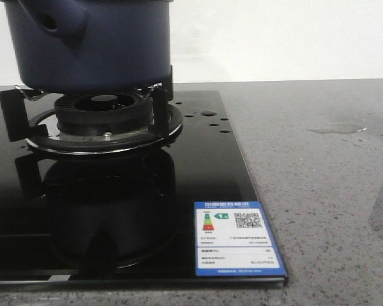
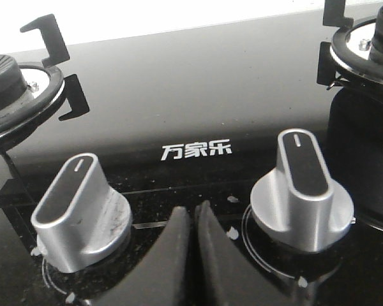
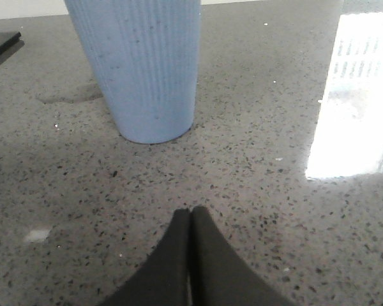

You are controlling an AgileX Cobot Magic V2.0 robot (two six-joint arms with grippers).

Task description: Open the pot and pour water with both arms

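The pot (image 1: 86, 41) sat on the burner (image 1: 105, 118) at upper left; both the left gripper (image 2: 193, 217) and the right gripper (image 3: 190, 213) were closed, empty.

Probably a kitchen: gas hob (image 1: 198, 172) in speckled stone counter (image 1: 319, 210).

Closed left end effector (image 2: 193, 220) between two silver knobs (image 2: 81, 213) on black cooktop (image 2: 179, 89).
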